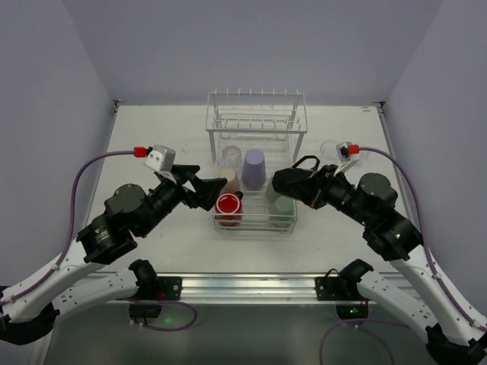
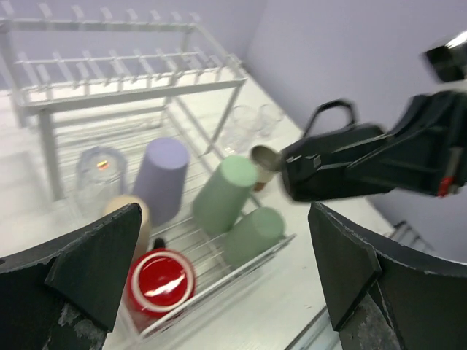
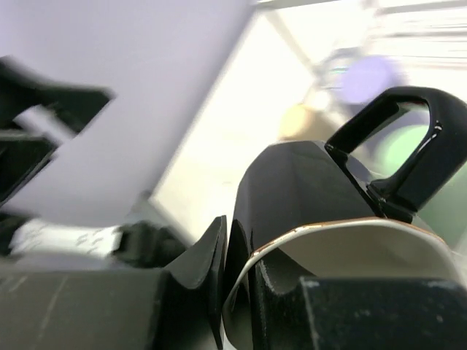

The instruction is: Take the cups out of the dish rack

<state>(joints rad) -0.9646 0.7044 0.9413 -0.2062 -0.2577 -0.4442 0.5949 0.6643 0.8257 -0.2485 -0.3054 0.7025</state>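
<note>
The white wire dish rack (image 1: 256, 114) stands at the table's middle. Its low basket holds a red cup (image 1: 228, 207), a tan cup (image 1: 228, 179), a lavender cup (image 1: 254, 169), a clear cup (image 1: 230, 156) and two pale green cups (image 1: 282, 207). My left gripper (image 1: 209, 190) is open and empty, just left of the red cup (image 2: 158, 281). My right gripper (image 1: 300, 186) is shut on the rim of a black cup (image 3: 314, 189) with a handle, one finger inside and one outside. It holds the black cup (image 1: 293, 179) above the basket's right side.
Two clear cups (image 1: 331, 150) stand on the table right of the rack, behind my right wrist; they also show in the left wrist view (image 2: 252, 124). The raised pronged shelf (image 2: 124, 69) spans the rack's far half. Walls close in the table on three sides.
</note>
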